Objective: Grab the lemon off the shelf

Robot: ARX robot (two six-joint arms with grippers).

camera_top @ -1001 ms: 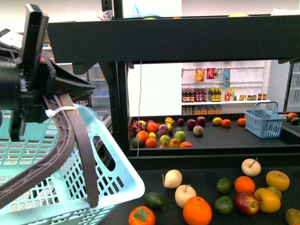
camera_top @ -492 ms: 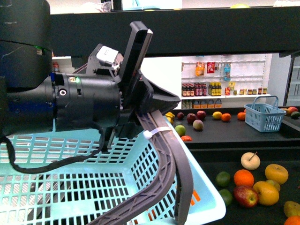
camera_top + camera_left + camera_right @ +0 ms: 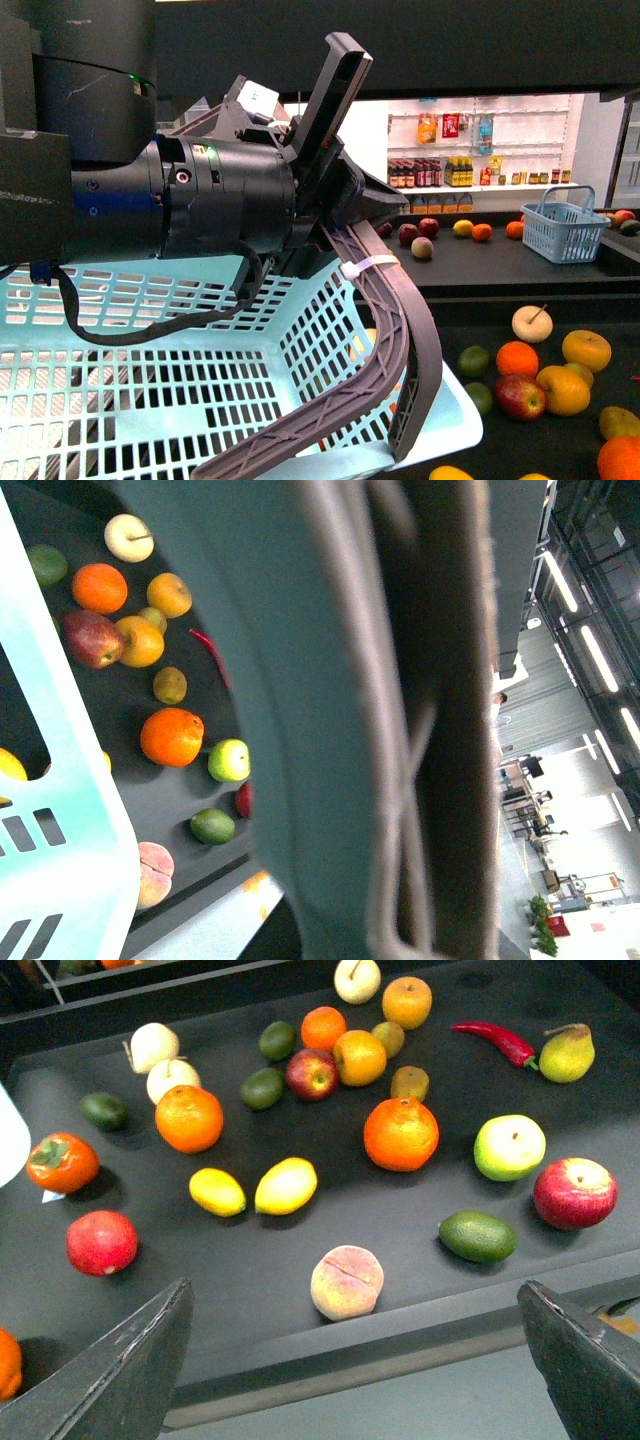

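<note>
Fingers (image 3: 130, 1370) of the right gripper (image 3: 352, 1288) stand spread wide and empty over a black deck of the shelf (image 3: 230, 1280), apparently opened in readiness to close around a fruit. The lemon (image 3: 286, 1185) lies on its side on that deck, farther from the gripper than a peach (image 3: 346, 1282), just beside a smaller yellow fruit (image 3: 218, 1191) and near an orange (image 3: 189, 1118). Nothing grips it yet. On the robot's other side, the left gripper (image 3: 350, 215) is clamped on the grey handle (image 3: 400, 340) of a pale blue basket (image 3: 150, 380), which hangs tilted close before the body camera and hides much of the deck. The basket is probably held there to receive the fruit. The left wrist view shows many fruits on the deck beyond the blurred handle.
</note>
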